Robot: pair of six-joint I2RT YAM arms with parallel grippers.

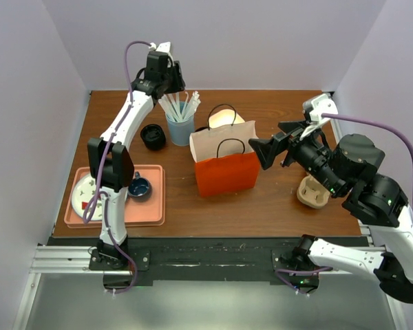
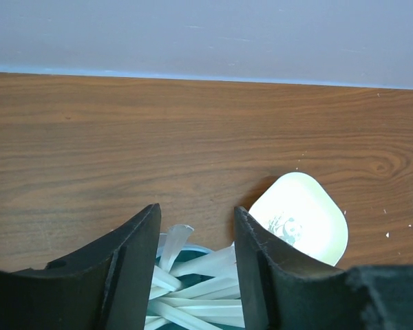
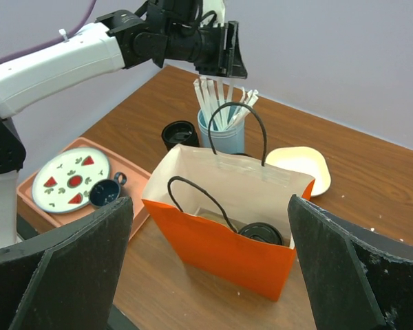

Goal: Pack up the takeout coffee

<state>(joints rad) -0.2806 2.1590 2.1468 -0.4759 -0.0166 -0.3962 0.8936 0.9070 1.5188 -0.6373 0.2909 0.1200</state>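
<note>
An orange paper bag (image 1: 224,172) stands open mid-table, also in the right wrist view (image 3: 220,247). A black takeout coffee lid (image 3: 261,234) shows inside it, at the bag's right end. A second black lidded takeout cup (image 1: 152,136) stands on the table left of the light blue straw tumbler (image 1: 180,128), and also shows in the right wrist view (image 3: 179,133). My left gripper (image 1: 175,85) is open just above the white straws (image 2: 206,275), which show between its jaws. My right gripper (image 1: 263,152) is open and empty, held above the table at the bag's right side.
A pink tray (image 1: 151,213) at the front left holds a watermelon-print plate (image 1: 87,192) and a small dark blue mug (image 1: 138,185). A white panda plate (image 2: 300,217) lies behind the bag. A cardboard cup carrier (image 1: 312,192) sits at the right. Walls close the back and sides.
</note>
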